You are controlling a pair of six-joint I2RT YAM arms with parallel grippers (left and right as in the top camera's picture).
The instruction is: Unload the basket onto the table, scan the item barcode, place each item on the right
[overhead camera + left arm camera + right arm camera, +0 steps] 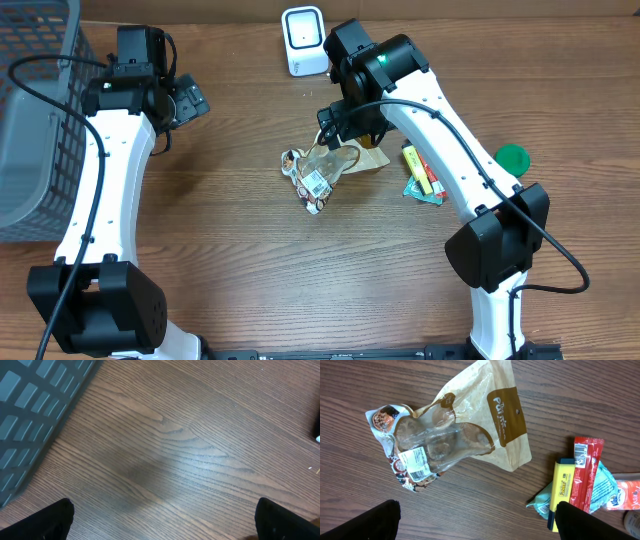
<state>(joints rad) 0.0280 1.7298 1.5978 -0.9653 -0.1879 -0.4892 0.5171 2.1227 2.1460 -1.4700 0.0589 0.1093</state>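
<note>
basket: the grey mesh basket (pixel 40 120) is cut by the left edge from overhead; the left wrist view shows only one corner of it.
left tool: of the left tool (pixel 170 527) only two dark fingertips (pixel 52 521) show, cut by the lower edge.
right tool: the right tool (pixel 480 522) is cut in the same way in its own view.
pouch: the right arm (pixel 440 130) hides the upper part of the brown-and-clear plastic snack pouch (pixel 465 435) from overhead.
label: the print on the white label (pixel 415 462) is too small to read.
packets: the yellow, red and teal packets (pixel 422 180) lie partly under that arm.
right edge: a pink-and-white packet (pixel 627 494) is cut off.
unknown: a dark object (pixel 317 435) at the edge of the left wrist view, I cannot tell what.
</note>
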